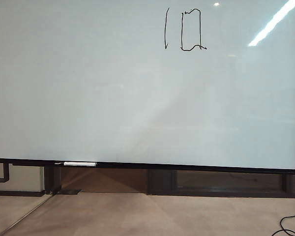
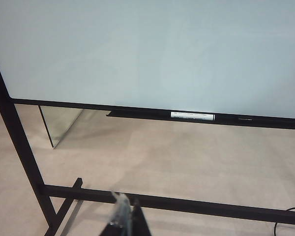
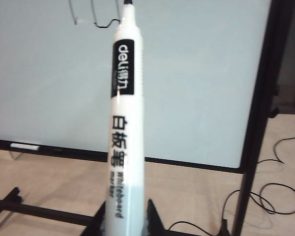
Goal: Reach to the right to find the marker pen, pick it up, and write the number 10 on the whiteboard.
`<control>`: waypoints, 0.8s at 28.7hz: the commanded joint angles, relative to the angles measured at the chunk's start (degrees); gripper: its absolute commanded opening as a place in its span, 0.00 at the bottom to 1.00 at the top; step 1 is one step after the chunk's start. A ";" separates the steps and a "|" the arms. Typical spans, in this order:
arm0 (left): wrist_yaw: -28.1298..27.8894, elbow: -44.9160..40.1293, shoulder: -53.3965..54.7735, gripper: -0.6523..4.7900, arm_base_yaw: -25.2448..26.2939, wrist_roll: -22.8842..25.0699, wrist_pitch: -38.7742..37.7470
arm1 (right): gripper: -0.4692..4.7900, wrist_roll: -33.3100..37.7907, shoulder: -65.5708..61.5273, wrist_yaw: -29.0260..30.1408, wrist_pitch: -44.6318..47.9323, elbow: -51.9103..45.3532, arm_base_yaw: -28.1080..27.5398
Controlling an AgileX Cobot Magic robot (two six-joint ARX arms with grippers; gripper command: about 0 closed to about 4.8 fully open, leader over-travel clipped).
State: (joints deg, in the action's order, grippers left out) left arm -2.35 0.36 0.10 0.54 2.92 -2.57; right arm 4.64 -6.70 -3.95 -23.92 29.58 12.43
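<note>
The whiteboard fills the exterior view, and the number 10 stands in thin black strokes at its upper right. Neither gripper shows in that view. In the right wrist view my right gripper is shut on the marker pen, a white barrel with black lettering. Its dark tip points toward the whiteboard just right of the drawn strokes; I cannot tell whether it touches. My left gripper hangs low before the board's stand, fingers together with nothing between them.
Another white pen lies on the black bottom rail, also seen in the left wrist view. The stand's black crossbar runs near the floor. A black cable curls on the floor by the right post.
</note>
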 commanded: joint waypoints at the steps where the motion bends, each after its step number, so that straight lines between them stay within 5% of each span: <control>1: 0.20 0.15 0.04 0.11 -0.02 -0.35 0.28 | 0.08 0.15 0.44 -1.53 2.58 -0.61 0.07; 8: 0.20 0.15 0.04 0.11 -0.02 -0.35 0.22 | 0.08 2.78 3.30 -2.45 5.55 -4.85 0.07; 23: 0.20 0.15 0.04 0.11 -0.02 -0.35 0.04 | 0.09 5.88 6.43 -16.13 1.07 -6.54 -0.04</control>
State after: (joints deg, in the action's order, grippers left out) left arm -2.35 0.36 0.10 0.54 2.87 -2.83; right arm 10.26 -0.27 -19.20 -23.03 22.92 12.40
